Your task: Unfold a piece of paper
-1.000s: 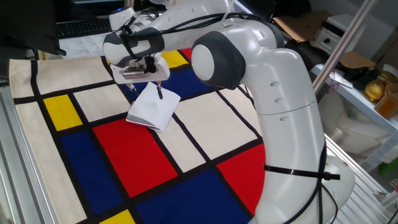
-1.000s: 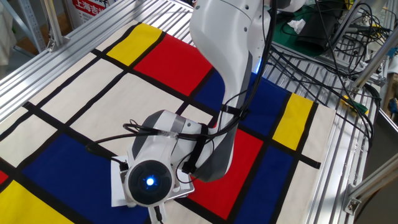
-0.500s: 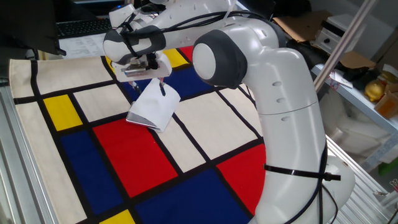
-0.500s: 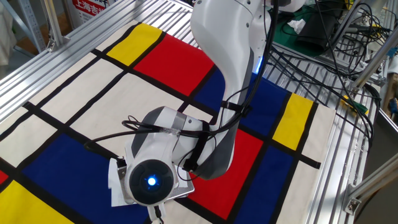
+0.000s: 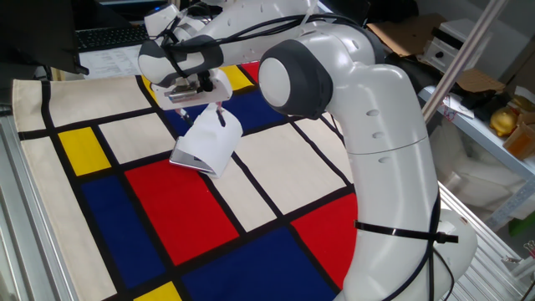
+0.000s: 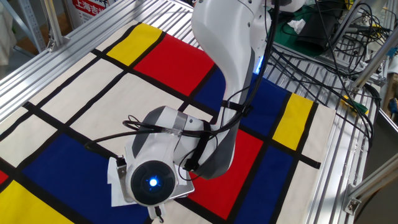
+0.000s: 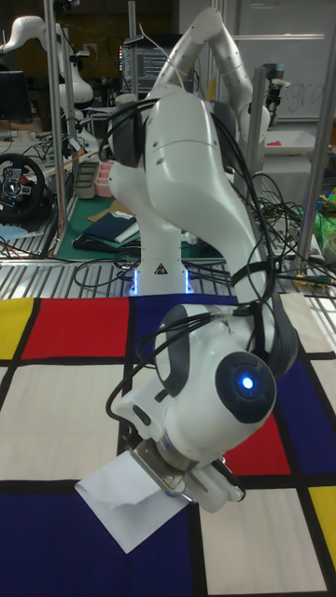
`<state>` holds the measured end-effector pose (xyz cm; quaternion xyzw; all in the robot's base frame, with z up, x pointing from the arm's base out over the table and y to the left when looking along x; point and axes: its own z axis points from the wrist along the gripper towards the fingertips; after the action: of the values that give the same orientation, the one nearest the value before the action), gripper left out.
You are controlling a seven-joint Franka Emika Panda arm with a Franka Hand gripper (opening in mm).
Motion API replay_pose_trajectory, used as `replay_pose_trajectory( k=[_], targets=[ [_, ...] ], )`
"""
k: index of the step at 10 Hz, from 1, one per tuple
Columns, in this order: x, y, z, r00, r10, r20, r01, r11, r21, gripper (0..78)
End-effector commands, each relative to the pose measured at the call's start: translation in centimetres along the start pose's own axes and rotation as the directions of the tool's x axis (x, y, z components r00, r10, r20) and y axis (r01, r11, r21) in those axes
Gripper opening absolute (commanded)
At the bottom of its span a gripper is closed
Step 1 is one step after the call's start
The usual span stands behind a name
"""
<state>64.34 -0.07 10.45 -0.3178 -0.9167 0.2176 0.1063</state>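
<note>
The gripper (image 5: pixel 219 117) has its open fingers at the piece of paper's 1 o'clock corner — raising that flap off the colourful cloth (image 5: pixel 175 209) to open the crease.

Table: colourful cloth (image 5: pixel 192 209) of red, blue, yellow and cream squares with black lines | Edges: ribbed aluminium frame (image 6: pixel 348 155) | Behind: keyboard (image 5: pixel 109 36), cardboard boxes (image 5: pixel 401 33) | Far side: tangled black cables (image 6: pixel 336 37), steering wheel (image 7: pixel 19 182), dim lab shelving.
</note>
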Motion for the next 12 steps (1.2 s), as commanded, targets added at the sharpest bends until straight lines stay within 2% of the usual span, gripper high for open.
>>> replay_pose_trajectory(
  k=[1, 7, 10, 12],
  targets=[
    [-0.9, -3.4, -1.9, 0.999, -0.046, 0.003, 0.045, 0.997, 0.062, 77.5],
    [-0.5, -4.1, -1.5, 0.998, -0.06, 0.015, 0.058, 0.995, 0.083, 77.5],
    [-0.5, -6.2, -1.0, 0.994, -0.111, 0.008, 0.11, 0.991, 0.076, 77.5],
    [-0.5, -6.6, -0.7, 0.993, -0.116, 0.011, 0.115, 0.991, 0.075, 77.5]
  ],
)
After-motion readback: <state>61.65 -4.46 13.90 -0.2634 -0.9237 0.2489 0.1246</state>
